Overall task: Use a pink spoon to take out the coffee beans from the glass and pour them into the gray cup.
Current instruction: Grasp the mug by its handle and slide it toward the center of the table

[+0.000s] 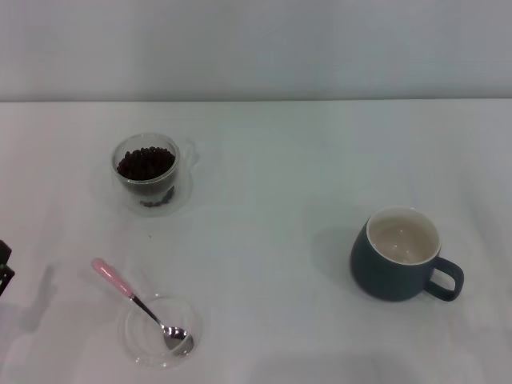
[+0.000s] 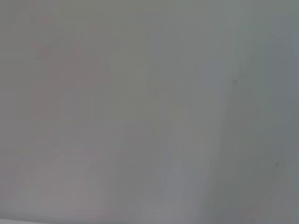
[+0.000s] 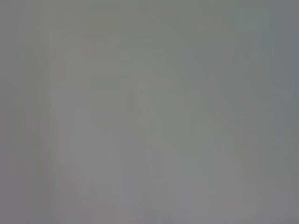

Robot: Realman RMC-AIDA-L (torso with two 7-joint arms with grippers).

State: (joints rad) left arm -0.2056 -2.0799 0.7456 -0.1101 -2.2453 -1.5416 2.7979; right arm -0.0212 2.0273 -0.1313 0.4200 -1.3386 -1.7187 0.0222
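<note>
Head view showed us the whole scene, and we took the glass [image 1: 146,172] as our landmark. At the far left edge, nearer us than the glass and well to its left, a dark sliver of the left gripper [image 1: 4,268] poked in; we could not tell whether it was released or clenched. The right gripper was out of sight, and both wrist views gave only blank grey.

The glass held the beans [image 1: 146,162], a dark heap filling most of it. Nearer us than the glass, and almost straight in front of it, lay the spoon [image 1: 138,304], untouched: its pink end pointed up and left on the table [image 1: 264,160], its bowl rested inside a shallow clear dish [image 1: 158,330]. Far right of the glass and somewhat nearer us stood the cup [image 1: 398,254], upright, its cream inside bare, handle turned right.

We judged the step in hand to be picking up the cup with the right gripper, nothing yet moved. To pick up the spoon well later, we would bring the left gripper to the pink end, where the handle lay clear of the dish rim, close across its width and lift straight so the dish was not dragged. The handle lay low, so the fingers would need to reach the table surface.

We read no brand, label or writing anywhere.
</note>
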